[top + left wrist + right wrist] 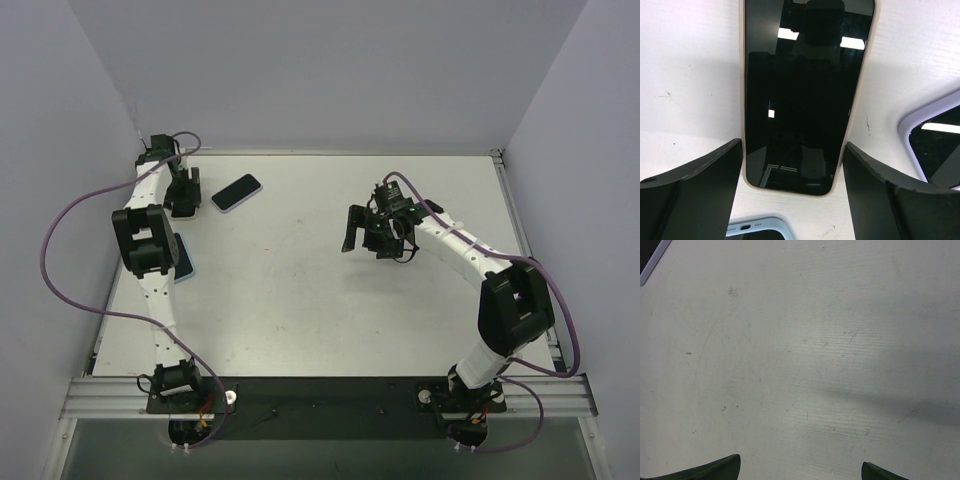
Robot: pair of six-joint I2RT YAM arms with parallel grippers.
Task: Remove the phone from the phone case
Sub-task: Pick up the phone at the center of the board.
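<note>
The phone (805, 100), face up in its cream case (790, 193), lies on the table (800, 340) at the far-left corner, right between the left fingers (705, 175). Its long axis runs straight away from the wrist, so they close across its width. They sit one on each long edge at the near end, but I honestly can't tell whether they're pinching or just alongside. The right fingers (705, 471) are spread open over bare table, well apart from it, so the left arm's the closer one.
</note>
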